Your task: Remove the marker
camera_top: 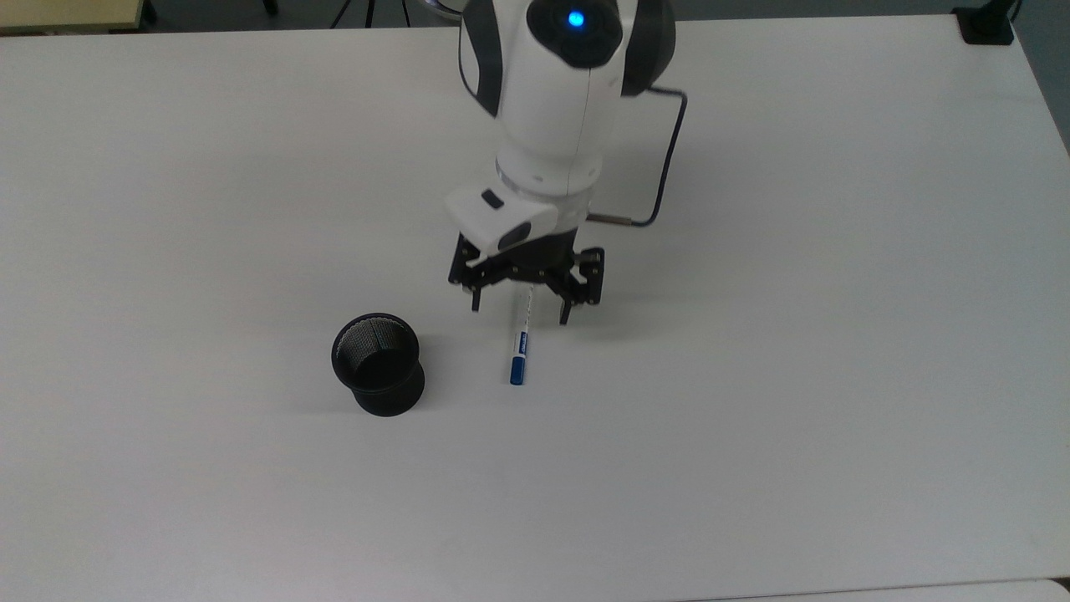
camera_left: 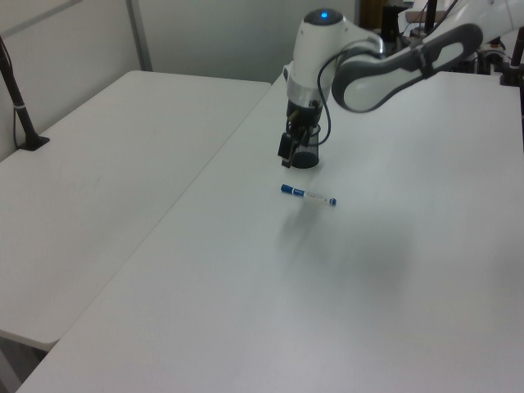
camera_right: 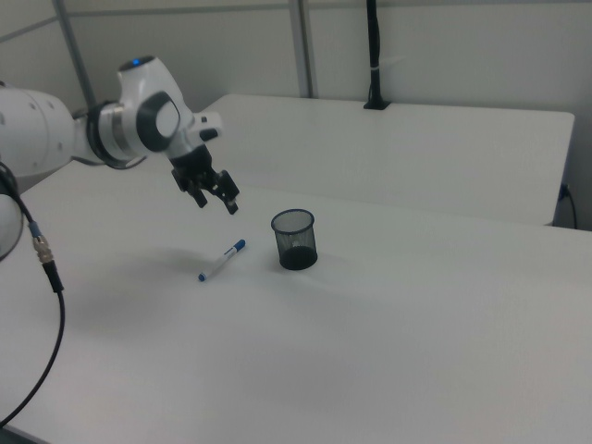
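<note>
top view: the marker (camera_top: 519, 343) lies flat on the white table (camera_top: 752, 418), out in the open middle of the top, well away from every edge. its blue cap points toward the table's near edge at the bottom of the top view, and its white barrel runs back up under the gripper (camera_top: 519, 315). the gripper hangs above the barrel's far end with its two black fingers spread wide apart, one on each side of the marker and holding nothing. the black mesh cup (camera_top: 377, 364) stands upright near the marker, on the top view's left of it and not touching it. a dark cable (camera_top: 664, 159) loops out from the arm's wrist on the top view's right.

left view: the marker (camera_left: 308, 195) rests on the table (camera_left: 393, 270) with its blue cap toward the left view's left. the gripper (camera_left: 286, 152) is lifted clear of it, farther back, in front of the cup (camera_left: 306, 155). a second white table (camera_left: 98, 172) stands alongside on the left view's left.

right view: the marker (camera_right: 221, 259) lies at a slant on the table (camera_right: 388, 351), just beside the cup (camera_right: 295, 239) on the right view's left, apart from it. the gripper (camera_right: 215, 196) floats above the marker with fingers parted.
</note>
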You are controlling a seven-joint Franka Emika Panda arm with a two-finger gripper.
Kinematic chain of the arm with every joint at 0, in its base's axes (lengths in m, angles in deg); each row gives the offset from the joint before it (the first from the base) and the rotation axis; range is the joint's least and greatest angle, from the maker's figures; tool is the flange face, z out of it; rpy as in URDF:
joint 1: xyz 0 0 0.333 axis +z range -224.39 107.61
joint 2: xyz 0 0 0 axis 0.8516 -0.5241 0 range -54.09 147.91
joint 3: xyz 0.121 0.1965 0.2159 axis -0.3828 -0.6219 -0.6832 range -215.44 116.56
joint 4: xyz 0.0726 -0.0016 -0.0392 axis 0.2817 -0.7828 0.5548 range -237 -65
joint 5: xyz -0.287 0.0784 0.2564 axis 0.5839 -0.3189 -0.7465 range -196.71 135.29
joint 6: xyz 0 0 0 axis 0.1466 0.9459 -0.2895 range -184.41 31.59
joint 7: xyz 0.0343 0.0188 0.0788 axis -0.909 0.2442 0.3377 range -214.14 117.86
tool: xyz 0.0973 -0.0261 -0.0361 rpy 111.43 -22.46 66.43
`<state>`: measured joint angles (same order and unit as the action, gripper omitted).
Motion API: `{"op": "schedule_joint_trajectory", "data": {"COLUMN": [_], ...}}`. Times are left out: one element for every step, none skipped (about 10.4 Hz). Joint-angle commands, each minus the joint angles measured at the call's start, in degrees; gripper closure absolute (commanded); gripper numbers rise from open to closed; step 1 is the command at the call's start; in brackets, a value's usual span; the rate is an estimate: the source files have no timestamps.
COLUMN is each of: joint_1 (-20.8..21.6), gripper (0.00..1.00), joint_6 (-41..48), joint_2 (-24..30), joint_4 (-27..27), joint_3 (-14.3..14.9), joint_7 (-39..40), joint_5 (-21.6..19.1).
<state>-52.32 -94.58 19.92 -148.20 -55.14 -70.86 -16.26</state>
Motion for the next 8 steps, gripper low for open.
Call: {"op": "schedule_joint_trajectory", "data": {"joint_1": [1.2,1.2,1.1,0.6,0.4,-0.1,-0.2,-0.3], "gripper": [0.00,0.00,0.00,0.00,0.00,0.00,0.00,0.00], "joint_6": [13.0,17.3,20.8,25.1,30.1,31.9,31.5,31.3], "joint_2": [9.0,11.1,13.4,15.4,17.4,19.8,22.7,24.2], "joint_4": [-2.0,-2.2,-2.3,-2.3,-2.3,-3.4,-6.2,-7.4], "joint_3": [0.8,0.7,0.8,0.9,1.0,1.5,1.9,2.0], "joint_7": [3.5,4.3,5.8,9.3,12.2,12.8,13.1,13.1], "joint_5": [-0.9,-1.5,-3.8,-6.3,-7.8,-7.9,-7.9,-7.9]}}
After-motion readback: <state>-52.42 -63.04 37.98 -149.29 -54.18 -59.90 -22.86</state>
